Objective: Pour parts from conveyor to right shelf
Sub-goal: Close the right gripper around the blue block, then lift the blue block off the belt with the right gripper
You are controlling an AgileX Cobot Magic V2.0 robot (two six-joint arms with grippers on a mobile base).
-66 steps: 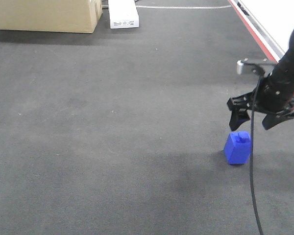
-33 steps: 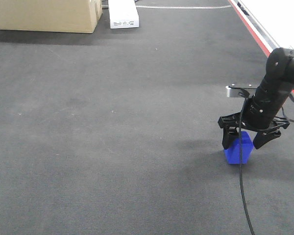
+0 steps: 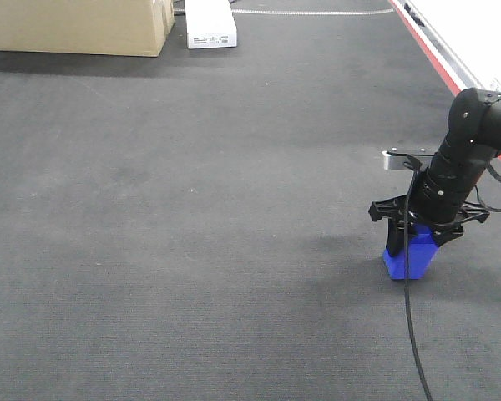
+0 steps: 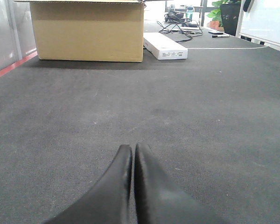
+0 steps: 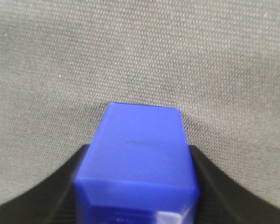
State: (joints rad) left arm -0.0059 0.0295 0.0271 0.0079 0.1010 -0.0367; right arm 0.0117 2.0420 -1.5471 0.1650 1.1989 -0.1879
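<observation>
The blue block (image 3: 409, 261) stands on the dark grey ribbed conveyor (image 3: 192, 209) at the right, near its red stripe (image 3: 434, 58). My right gripper (image 3: 414, 244) reaches down over the block with a finger against each side, shut on it. In the right wrist view the block (image 5: 137, 149) fills the gap between the black fingers (image 5: 60, 186) of the right gripper (image 5: 139, 156). My left gripper (image 4: 132, 151) is shut and empty, well above the conveyor (image 4: 200, 107). The right shelf is out of view.
A cardboard box (image 3: 75, 25) and a white flat box (image 3: 210, 23) stand at the conveyor's far end, and both show in the left wrist view, box (image 4: 86, 30) and white box (image 4: 165, 45). A black cable (image 3: 411, 334) hangs from the right arm.
My right gripper came down from above the block, straddled it with open fingers, then closed in on its sides. The block stayed in place.
</observation>
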